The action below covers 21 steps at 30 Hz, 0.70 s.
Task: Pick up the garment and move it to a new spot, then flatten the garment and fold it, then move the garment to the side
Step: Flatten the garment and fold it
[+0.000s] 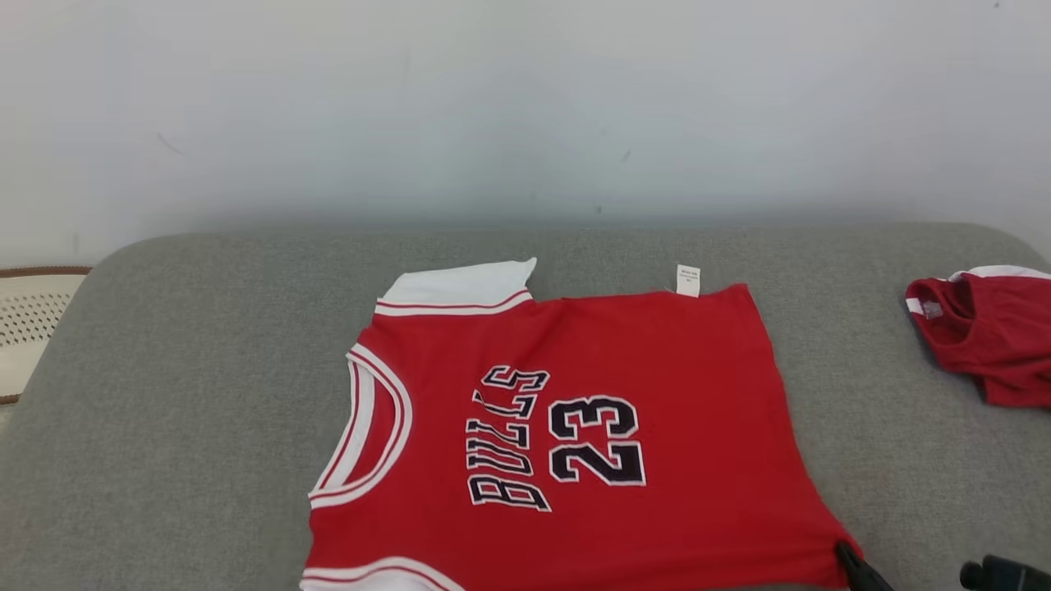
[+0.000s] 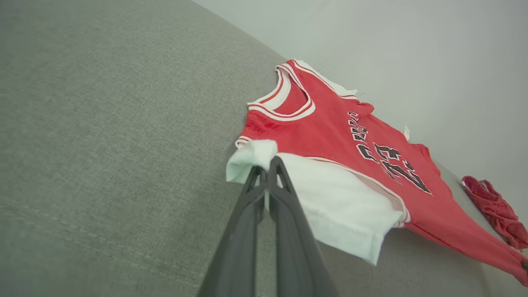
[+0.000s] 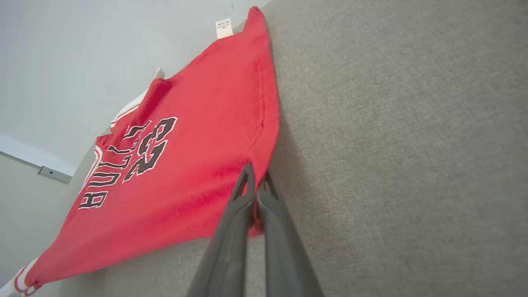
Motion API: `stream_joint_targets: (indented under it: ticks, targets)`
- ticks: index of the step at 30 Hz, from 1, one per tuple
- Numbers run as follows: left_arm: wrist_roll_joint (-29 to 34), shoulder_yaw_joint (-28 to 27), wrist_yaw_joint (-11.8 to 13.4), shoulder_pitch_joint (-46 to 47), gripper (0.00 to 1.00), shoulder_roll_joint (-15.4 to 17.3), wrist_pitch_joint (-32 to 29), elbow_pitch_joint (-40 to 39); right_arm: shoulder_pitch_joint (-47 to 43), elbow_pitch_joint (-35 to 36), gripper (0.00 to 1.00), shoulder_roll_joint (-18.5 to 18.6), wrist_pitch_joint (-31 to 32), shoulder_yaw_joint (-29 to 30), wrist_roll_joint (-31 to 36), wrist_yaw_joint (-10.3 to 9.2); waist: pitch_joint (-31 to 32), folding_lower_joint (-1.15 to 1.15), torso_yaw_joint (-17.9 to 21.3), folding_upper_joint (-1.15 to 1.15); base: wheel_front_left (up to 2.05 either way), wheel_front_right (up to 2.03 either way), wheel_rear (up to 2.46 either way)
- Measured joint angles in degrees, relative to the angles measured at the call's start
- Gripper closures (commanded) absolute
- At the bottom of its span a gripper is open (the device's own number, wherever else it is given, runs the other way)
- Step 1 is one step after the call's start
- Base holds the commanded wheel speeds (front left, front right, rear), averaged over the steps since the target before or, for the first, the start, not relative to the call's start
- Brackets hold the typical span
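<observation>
1. Currently I find one red jersey (image 1: 575,410) spread front-up near the middle of a grey cushion (image 1: 164,394). Its neck opening points toward the robot's left and its hem toward the right.
2. The fabric is a soft, matte knit, mostly smooth. White-and-red striped trim edges the collar and the sleeve seams. Black lettering, "BULLS" and "23", outlined in white, sits on the chest.
3. The cushion is coarse woven upholstery with rounded corners.
4. I read the left gripper (image 2: 268,165) as closed, pinching the corner of the near white sleeve (image 2: 338,202), which bunches at the fingertips.
5. I read the right gripper (image 3: 256,173) as closed, pinching the red hem at its near corner, where the cloth puckers.
6. I count one jersey with two sleeves, the far white sleeve (image 1: 460,287) lying flat. There is one white label (image 1: 688,280) at the far hem corner, and two grippers.
7. One second red garment (image 1: 993,328), crumpled, lies well apart at the cushion's right end.
</observation>
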<state>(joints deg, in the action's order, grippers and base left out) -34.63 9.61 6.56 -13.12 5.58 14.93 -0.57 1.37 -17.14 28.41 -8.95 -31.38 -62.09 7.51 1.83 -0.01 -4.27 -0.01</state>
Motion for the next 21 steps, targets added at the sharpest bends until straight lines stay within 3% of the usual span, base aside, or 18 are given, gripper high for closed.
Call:
stream_joint_targets:
  ticks: [13,21]
  targets:
    - [2.23,0.63,-2.05,0.49,1.0,-0.42,0.0,2.63,-5.55,4.11,1.0,-4.43,6.77,8.62,6.2,0.0,-0.72,0.01,0.43,0.01,0.0,0.0,0.0]
    - [5.31,0.81,-3.54,7.73,1.0,2.78,-1.27,-0.2,-3.09,6.65,1.0,-7.75,11.69,12.26,8.87,0.0,-1.16,0.01,1.8,0.01,0.0,0.0,0.0]
